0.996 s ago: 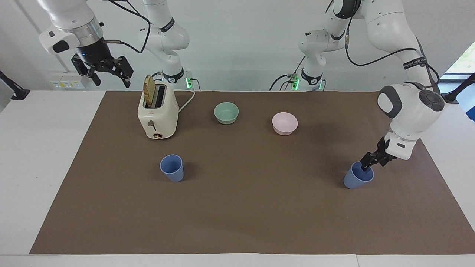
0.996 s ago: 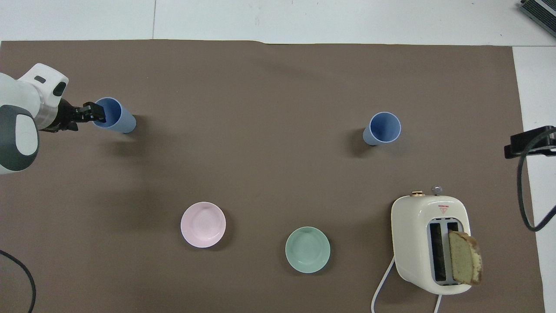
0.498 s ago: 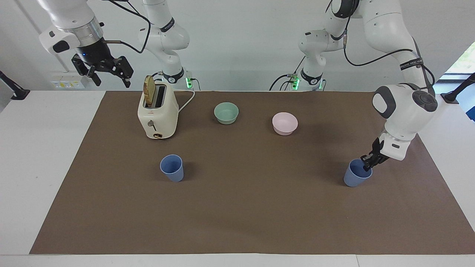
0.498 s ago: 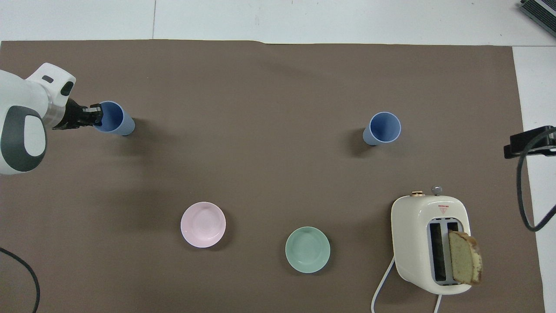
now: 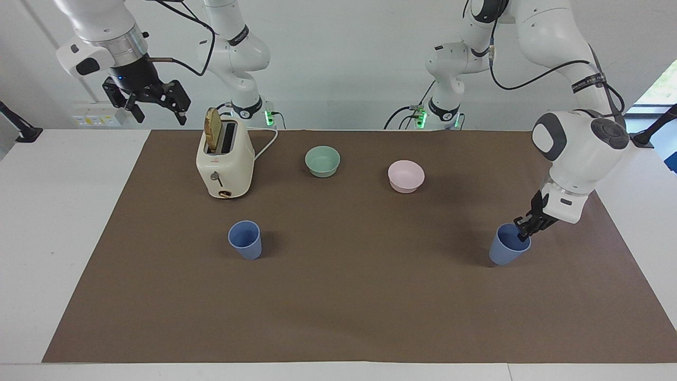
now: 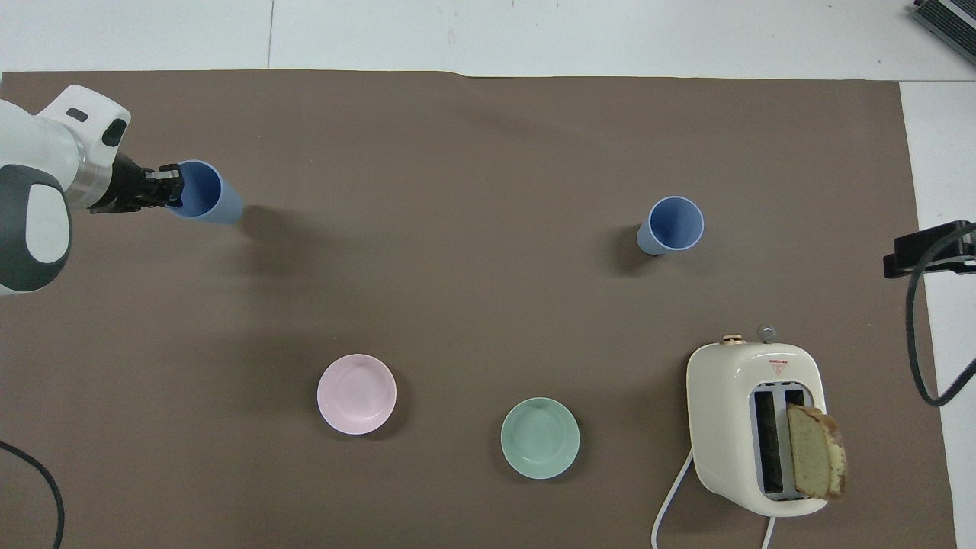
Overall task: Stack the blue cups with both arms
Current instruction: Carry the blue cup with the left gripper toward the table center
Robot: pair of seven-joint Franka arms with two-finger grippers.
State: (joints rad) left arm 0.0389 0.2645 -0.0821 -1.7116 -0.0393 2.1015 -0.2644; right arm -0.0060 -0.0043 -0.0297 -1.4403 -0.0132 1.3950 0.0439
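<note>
We have the left gripper (image 5: 522, 230) pinched tight on the rim of one cup (image 5: 509, 251) at the left arm's end of the table (image 5: 338, 296), one jaw inside the mouth and one outside. The cup leans a little in that hold, and in the facing view we cannot tell whether its base is clear of the table yet.

The other cup (image 5: 245, 239) stands upright toward the right arm's end, a little farther from the robots than the toaster (image 5: 225, 159), with its mouth open to receive. The right gripper (image 5: 153, 103) waits up in the air near the toaster, jaws spread wide and holding nothing.

We judge the step in hand to be the lift and carry. A grip on one wall only lets the cup swing, so we should raise it straight and slowly until the base hangs clear. We should then travel along the row of the cups, keeping farther from the robots than the pink bowl (image 5: 406, 176) and green bowl (image 5: 322, 161). Before lowering, we want the held cup level and centred over the standing one. The right gripper could steady the standing cup, since a light tumbler may tip if nudged off-centre.
</note>
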